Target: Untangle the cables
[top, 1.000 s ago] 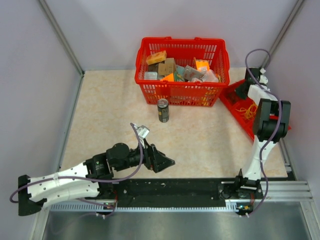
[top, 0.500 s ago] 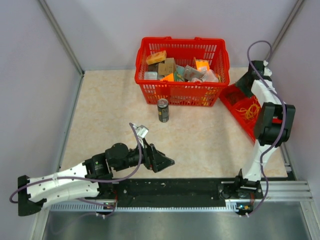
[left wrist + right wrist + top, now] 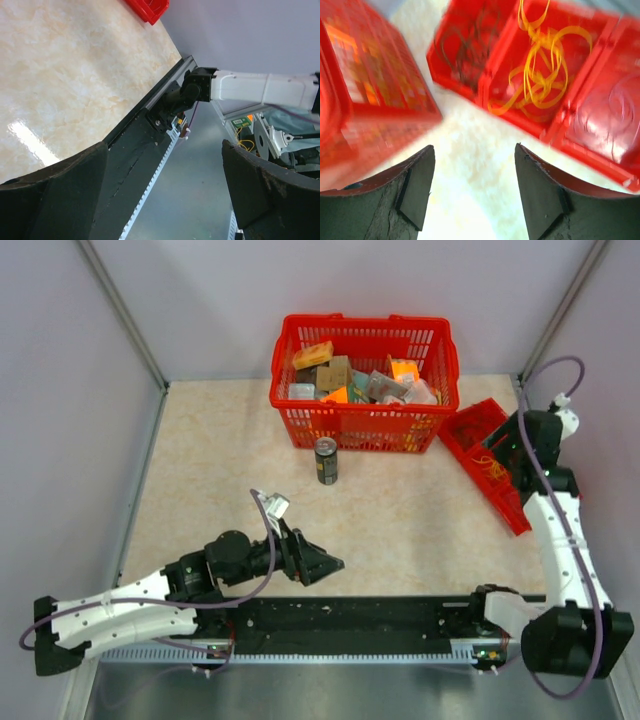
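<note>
The cables lie in a tilted red tray [image 3: 507, 508] at the right of the table. A yellow-orange bunch [image 3: 540, 70] fills one compartment and thin dark cables [image 3: 465, 45] fill the one beside it; from above only the yellow ones [image 3: 491, 467] show clearly. My right gripper [image 3: 474, 146] is open and empty. It hovers over bare tabletop just short of the tray's edge [image 3: 520, 120], and from above it [image 3: 506, 451] is at the tray's right side. My left gripper [image 3: 335, 565] is open wide near the front rail, empty [image 3: 164, 145], far from the tray.
A red shopping basket [image 3: 365, 430] full of small boxes stands at the back centre, its side blurred in the right wrist view [image 3: 365, 90]. A dark drink can [image 3: 326, 460] stands upright in front of it. A black rail [image 3: 350, 615] runs along the near edge.
My right gripper has opened and pulled back from over the tray, while that arm's elbow swung down to the near right. The left arm shifted slightly left.
</note>
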`<state>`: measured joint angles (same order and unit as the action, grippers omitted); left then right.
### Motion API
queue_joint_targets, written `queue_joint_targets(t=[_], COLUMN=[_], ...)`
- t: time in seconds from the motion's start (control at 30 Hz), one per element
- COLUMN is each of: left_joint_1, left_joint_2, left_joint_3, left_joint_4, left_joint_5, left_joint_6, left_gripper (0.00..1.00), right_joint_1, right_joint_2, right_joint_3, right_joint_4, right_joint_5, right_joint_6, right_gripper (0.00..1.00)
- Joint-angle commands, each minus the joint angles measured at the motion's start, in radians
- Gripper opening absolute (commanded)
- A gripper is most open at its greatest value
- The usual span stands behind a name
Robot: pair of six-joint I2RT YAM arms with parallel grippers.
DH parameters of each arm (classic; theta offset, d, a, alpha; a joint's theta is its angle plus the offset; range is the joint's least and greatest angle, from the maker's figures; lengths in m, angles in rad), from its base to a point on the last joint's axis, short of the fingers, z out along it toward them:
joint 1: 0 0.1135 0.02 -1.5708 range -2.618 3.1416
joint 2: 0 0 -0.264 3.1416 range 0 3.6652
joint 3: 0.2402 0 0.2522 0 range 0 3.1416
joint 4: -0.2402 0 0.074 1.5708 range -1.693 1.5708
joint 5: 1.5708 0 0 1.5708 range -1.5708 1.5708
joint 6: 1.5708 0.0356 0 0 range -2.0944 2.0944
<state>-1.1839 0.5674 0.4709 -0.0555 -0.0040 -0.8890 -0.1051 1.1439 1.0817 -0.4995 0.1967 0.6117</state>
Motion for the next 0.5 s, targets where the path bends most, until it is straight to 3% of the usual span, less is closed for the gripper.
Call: queue_joint_targets(t=[0.0, 0.2, 0.23, 0.37, 0.47], left_joint_1=[0.007, 0.007, 0.007, 0.009, 0.009], left_joint_2=[-0.012, -0.029, -0.038, -0.099, -0.171], left_joint_3=[0.011, 0.015, 0.008, -0.012, -0.014], left_joint_4=[0.006, -0.026, -0.03, -0.032, -0.033], left_joint_5=[-0.042, -0.059, -0.07, -0.117, -0.16], left_joint_6=[0.01, 0.027, 0.028, 0.058, 0.073], left_gripper=[0.99, 0.99, 0.99, 0.99, 0.99], right_joint_1=[0.099, 0.278, 0.313, 0.433, 0.47], right_joint_2=[-0.203, -0.541, -0.576, -0.55, -0.538], right_joint_3=[-0.254, -0.5, -0.523, -0.5, -0.444], right_joint_4=[-0.004, -0.143, -0.145, -0.116, -0.086], right_joint_5=[-0.072, -0.19, -0.282, -0.512, -0.574], right_joint_6=[-0.03, 0.006, 0.026, 0.071, 0.059], right_gripper=[0.64, 0.62, 0.62, 0.64, 0.67])
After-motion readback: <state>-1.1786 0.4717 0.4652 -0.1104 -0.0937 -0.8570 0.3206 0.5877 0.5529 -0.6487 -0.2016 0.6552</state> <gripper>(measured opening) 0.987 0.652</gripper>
